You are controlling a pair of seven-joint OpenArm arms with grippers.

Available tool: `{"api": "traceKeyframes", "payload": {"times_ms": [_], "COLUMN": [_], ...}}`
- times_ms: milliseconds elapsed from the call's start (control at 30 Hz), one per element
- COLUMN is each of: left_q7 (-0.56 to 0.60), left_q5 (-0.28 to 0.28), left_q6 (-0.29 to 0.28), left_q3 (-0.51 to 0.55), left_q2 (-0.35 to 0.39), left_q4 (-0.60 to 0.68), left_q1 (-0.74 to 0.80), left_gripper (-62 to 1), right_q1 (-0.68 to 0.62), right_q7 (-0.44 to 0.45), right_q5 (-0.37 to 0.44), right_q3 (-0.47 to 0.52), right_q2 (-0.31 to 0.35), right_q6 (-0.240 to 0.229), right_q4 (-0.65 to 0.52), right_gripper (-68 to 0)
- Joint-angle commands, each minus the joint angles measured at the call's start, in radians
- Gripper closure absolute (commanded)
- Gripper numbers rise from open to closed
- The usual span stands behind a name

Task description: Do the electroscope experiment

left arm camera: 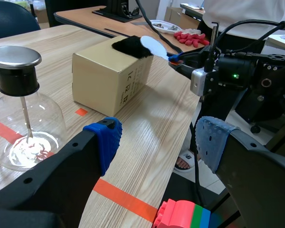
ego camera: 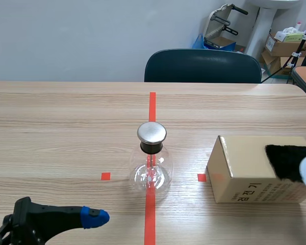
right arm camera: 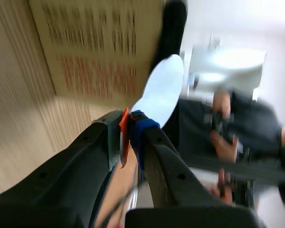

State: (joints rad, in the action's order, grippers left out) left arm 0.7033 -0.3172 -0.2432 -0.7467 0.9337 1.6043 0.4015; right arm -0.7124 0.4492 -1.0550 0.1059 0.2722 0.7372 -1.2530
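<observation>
Blue-padded left gripper (left arm camera: 159,142), half cut off in the scene view, has its fingers spread and empty. Ahead to its right stands the electroscope (ego camera: 151,164): clear flask, black neck, metal cap. Further right is a box (ego camera: 245,178) topped with fur (ego camera: 288,159). The right gripper (right arm camera: 128,127) pinches a white disc (right arm camera: 161,90) by the fur.

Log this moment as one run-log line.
left gripper open beside electroscope | right gripper shut on white disc paddle | paddle at black fur atop cardboard box | electroscope upright, untouched
</observation>
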Motion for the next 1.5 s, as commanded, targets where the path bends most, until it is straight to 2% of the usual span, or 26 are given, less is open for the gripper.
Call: {"api": "traceKeyframes", "payload": {"times_ms": [0, 67, 133, 200, 333, 400, 467, 633, 700, 767, 933, 1000, 1067, 1200, 1267, 1333, 1367, 1467], "left_q7": [0.01, 0.01, 0.01, 0.01, 0.01, 0.01, 0.01, 0.01, 0.01, 0.01, 0.009, 0.009, 0.009, 0.009, 0.009, 0.009, 0.008, 0.006], "left_q5": [-0.003, -0.003, -0.003, -0.003, -0.003, -0.003, -0.003, -0.003, -0.003, -0.003, -0.003, -0.003, -0.003, -0.003, -0.003, -0.003, -0.003, -0.003], "left_q6": [-0.006, -0.006, -0.006, -0.006, -0.006, -0.006, -0.006, -0.006, -0.006, -0.006, -0.006, -0.006, -0.006, -0.006, -0.006, -0.006, -0.006, -0.006], "left_q3": [-0.006, -0.006, -0.006, -0.006, -0.006, -0.006, -0.006, -0.006, -0.006, -0.006, -0.006, -0.006, -0.006, -0.006, -0.006, -0.006, -0.006, -0.006], "left_q2": [-0.005, -0.005, -0.005, -0.005, -0.005, -0.005, -0.005, -0.005, -0.005, -0.005, -0.005, -0.005, -0.005, -0.004, -0.004, -0.004, -0.004, -0.004], "left_q4": [0.013, 0.013, 0.013, 0.013, 0.013, 0.013, 0.013, 0.013, 0.013, 0.013, 0.013, 0.013, 0.013, 0.013, 0.013, 0.013, 0.013, 0.013], "left_q1": [0.003, 0.003, 0.003, 0.003, 0.003, 0.003, 0.003, 0.003, 0.003, 0.003, 0.003, 0.003, 0.003, 0.003, 0.003, 0.003, 0.003, 0.003], "left_gripper": [-36.2, -36.2, -36.2, -36.2, -36.2, -36.2, -36.2, -36.2, -36.2, -36.2, -36.2, -36.2, -36.2, -36.2, -36.2, -36.2, -36.2, -36.2], "right_q1": [-0.002, -0.003, -0.003, -0.005, -0.005, -0.005, -0.004, -0.003, -0.003, -0.003, -0.005, -0.005, -0.004, -0.002, -0.002, -0.003, -0.003, -0.003], "right_q7": [0.085, 0.171, 0.177, 0.101, -0.117, -0.148, -0.11, 0.139, 0.183, 0.148, -0.123, -0.164, -0.131, 0.087, 0.162, 0.165, 0.135, -0.027], "right_q5": [-0.016, -0.016, -0.015, -0.014, -0.011, -0.012, -0.016, -0.019, -0.019, -0.014, -0.011, -0.011, -0.018, -0.031, -0.031, -0.029, -0.029, -0.011], "right_q3": [0.005, 0.005, 0.005, 0.005, 0.006, 0.007, 0.007, 0.006, 0.006, 0.006, 0.007, 0.007, 0.007, 0.006, 0.006, 0.006, 0.006, 0.006], "right_q2": [0.005, 0.005, 0.005, 0.005, 0.005, 0.005, 0.005, 0.005, 0.005, 0.005, 0.005, 0.005, 0.005, 0.005, 0.005, 0.005, 0.005, 0.005], "right_q6": [0.046, 0.046, 0.046, 0.046, 0.046, 0.046, 0.046, 0.046, 0.046, 0.046, 0.046, 0.046, 0.046, 0.046, 0.046, 0.046, 0.046, 0.046], "right_q4": [-0.009, -0.009, -0.009, -0.009, -0.009, -0.009, -0.009, -0.009, -0.009, -0.009, -0.009, -0.009, -0.009, -0.009, -0.009, -0.009, -0.009, -0.009], "right_gripper": [-2.0, -2.0, -2.0, -2.0, -2.0, -2.0, -2.0, -2.0, -2.0, -2.0, -2.0, -2.0, -2.0, -2.0, -2.0, -2.0, -2.0, -2.0]}}
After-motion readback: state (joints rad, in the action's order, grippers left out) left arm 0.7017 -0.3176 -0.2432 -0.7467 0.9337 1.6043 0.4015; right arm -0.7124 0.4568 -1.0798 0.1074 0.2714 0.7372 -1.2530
